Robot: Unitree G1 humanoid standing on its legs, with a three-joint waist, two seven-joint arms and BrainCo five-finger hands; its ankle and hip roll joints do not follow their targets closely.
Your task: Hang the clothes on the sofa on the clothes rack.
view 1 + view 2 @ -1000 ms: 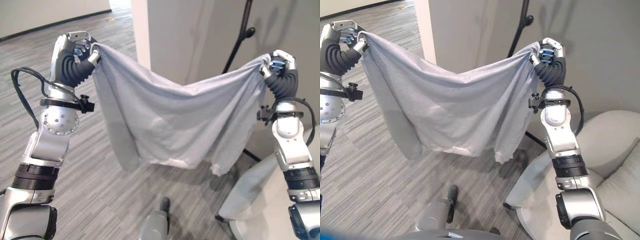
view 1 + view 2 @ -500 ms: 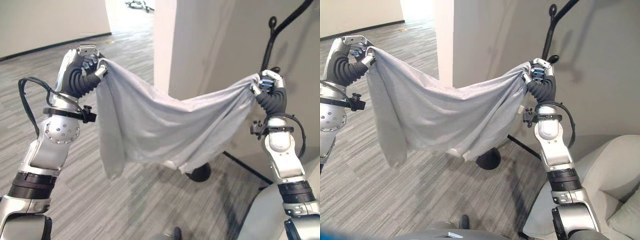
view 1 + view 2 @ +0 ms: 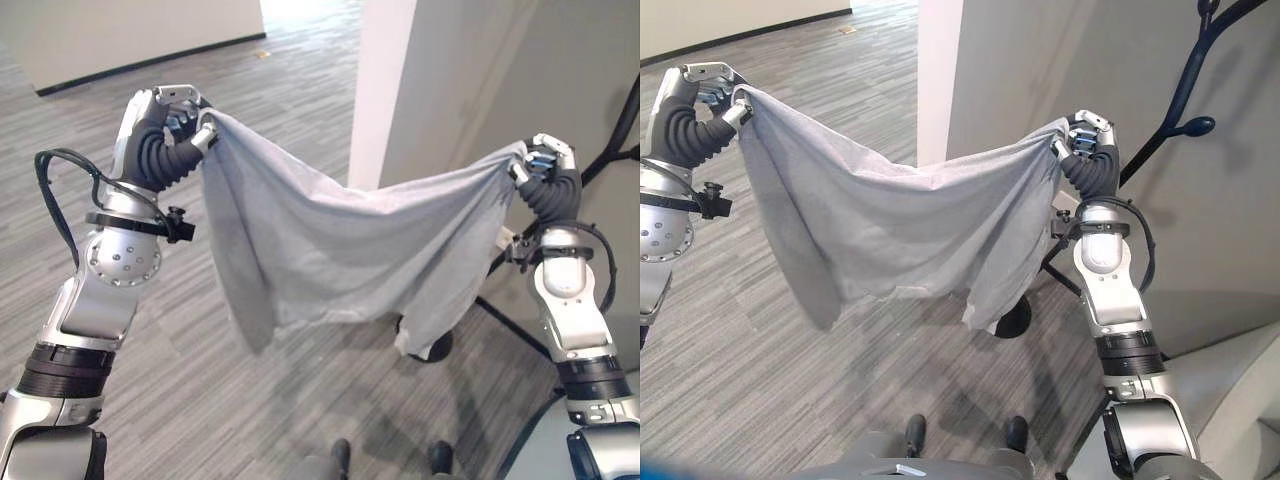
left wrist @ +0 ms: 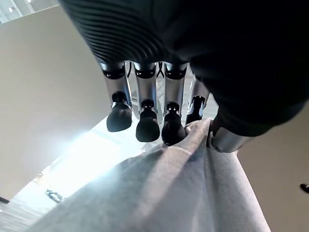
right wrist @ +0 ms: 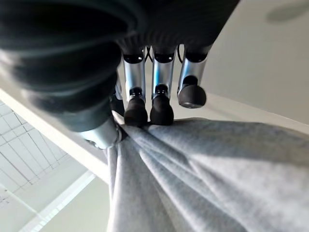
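Left hand and right hand, each pinching one upper corner, hold the grey garment sagging above the floor. Beyond stands the dark clothes rack: lift a held edge over a peg, keeping both pinches firm.

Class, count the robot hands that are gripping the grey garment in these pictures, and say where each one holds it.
2. The left hand pinches one upper corner of the grey garment; the right hand pinches the opposite upper corner, so the garment sags between them.
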